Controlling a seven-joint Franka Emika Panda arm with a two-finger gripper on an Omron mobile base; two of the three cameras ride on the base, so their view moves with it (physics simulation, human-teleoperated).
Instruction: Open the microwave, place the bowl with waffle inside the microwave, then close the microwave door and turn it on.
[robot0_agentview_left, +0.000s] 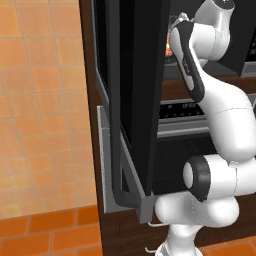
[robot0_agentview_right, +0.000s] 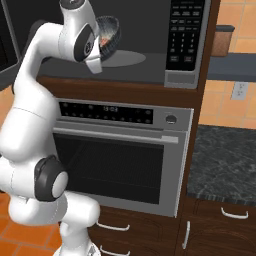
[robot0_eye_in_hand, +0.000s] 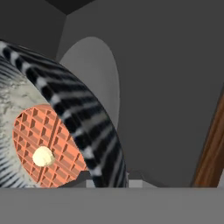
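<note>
Just inside the mouth of the microwave (robot0_agentview_right: 150, 45), the gripper (robot0_agentview_right: 102, 47) holds the bowl (robot0_agentview_right: 109, 34) by its rim, jaws narrow on the edge. Bowl is tilted strongly, its opening faces sideways, and the waffle (robot0_eye_in_hand: 46, 151) sits inside. Turntable plate (robot0_eye_in_hand: 94, 83) lies below and further in from the bowl, so I judge the next move must go inward, level the bowl, then lower it. Microwave door (robot0_agentview_left: 132, 95) stands wide open at the left
</note>
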